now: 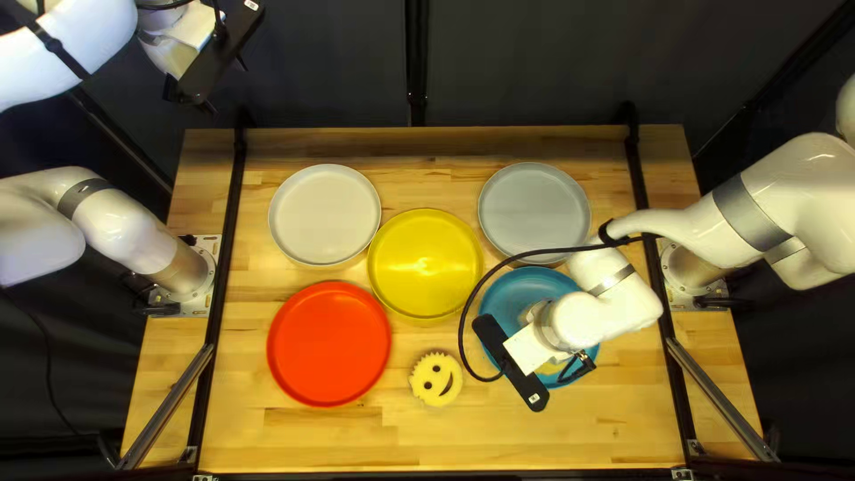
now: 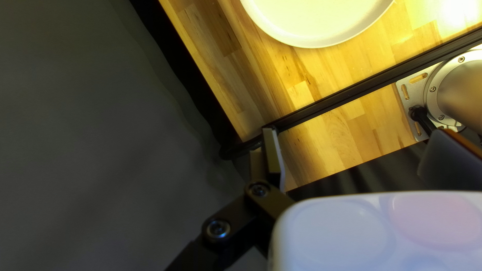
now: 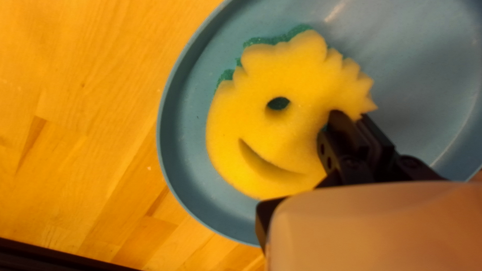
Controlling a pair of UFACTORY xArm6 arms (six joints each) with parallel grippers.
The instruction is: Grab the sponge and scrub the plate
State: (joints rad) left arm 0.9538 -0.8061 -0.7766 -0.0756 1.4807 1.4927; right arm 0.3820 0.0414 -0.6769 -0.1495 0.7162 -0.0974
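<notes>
we have our right hand (image 1: 514,363) above the blue plate (image 3: 193,200), its fingers closed on the edge of the smiley scrub sponge (image 3: 281,130), one finger set in an eye hole. that sponge lies over the plate, yellow face up, with green showing along its border. our left hand (image 1: 226,87) is wide open with nothing in it, raised beyond the far edge of the tabletop (image 1: 570,436). a second smiley sponge (image 1: 436,379) sits on the wood, between the red plate (image 1: 329,343) and the blue one.
</notes>
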